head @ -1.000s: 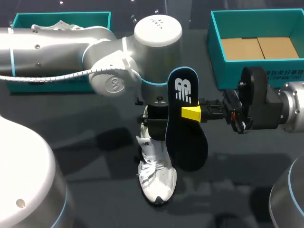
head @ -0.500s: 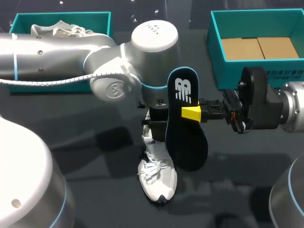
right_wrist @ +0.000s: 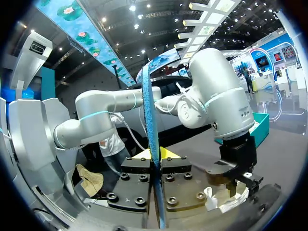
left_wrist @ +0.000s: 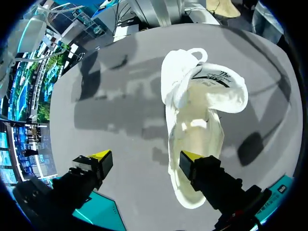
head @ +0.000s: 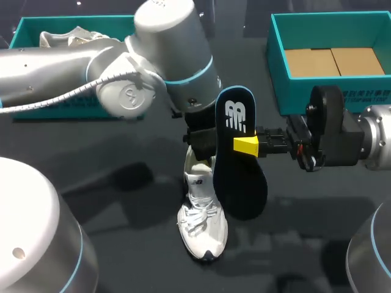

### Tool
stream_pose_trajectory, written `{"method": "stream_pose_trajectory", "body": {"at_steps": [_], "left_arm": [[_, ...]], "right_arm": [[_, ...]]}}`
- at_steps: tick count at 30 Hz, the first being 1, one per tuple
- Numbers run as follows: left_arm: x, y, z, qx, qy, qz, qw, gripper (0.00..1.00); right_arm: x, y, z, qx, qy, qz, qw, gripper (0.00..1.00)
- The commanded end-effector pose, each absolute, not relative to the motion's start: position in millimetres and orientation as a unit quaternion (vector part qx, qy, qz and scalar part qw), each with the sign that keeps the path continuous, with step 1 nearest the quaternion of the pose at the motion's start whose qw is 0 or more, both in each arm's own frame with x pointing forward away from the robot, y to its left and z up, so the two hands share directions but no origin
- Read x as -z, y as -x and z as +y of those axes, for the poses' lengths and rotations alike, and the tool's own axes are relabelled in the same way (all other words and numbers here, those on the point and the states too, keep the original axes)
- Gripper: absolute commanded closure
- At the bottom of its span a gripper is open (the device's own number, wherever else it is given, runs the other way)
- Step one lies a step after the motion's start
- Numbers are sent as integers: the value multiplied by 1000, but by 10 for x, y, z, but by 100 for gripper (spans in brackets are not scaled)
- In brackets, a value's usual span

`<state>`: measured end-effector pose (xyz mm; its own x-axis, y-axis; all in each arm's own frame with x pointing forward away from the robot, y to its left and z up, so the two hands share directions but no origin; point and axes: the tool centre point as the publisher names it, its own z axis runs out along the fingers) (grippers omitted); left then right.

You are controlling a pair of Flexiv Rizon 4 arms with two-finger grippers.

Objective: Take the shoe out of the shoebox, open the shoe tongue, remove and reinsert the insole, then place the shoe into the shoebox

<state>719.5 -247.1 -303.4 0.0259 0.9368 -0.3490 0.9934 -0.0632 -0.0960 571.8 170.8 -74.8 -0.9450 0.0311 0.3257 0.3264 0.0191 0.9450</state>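
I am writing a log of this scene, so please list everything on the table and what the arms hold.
shoe: one, white, middle of table
insole: one, dark blue, held upright beside the shoe
left box: one, teal, far left
second shoe: one, pale, inside left box
right box: one, teal, far right, brown floor
table: one, dark grey
left gripper: open, above the shoe
right gripper: shut on the insole

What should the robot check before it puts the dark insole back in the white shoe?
1. Right jaws gripping the insole: ok, pinched from both sides.
2. The shoe out on the table: ok.
3. Mouth of shoe open: ok, wide in left wrist view.
4. Left jaws clear of shoe: cannot tell; open, one finger over it.
5. Mouth and insole lined up: cannot tell.
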Motion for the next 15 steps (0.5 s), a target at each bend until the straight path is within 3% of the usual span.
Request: {"method": "stream_pose_trajectory", "body": {"at_steps": [1, 15], "left_arm": [[2687, -7180, -2305, 215, -696, 671, 140, 0], [1978, -7280, -2593, 375, -604, 646, 279, 0]], "right_arm": [[754, -5722, 1727, 689, 127, -706, 107, 100], [754, -5722, 1727, 689, 127, -706, 107, 100]]}}
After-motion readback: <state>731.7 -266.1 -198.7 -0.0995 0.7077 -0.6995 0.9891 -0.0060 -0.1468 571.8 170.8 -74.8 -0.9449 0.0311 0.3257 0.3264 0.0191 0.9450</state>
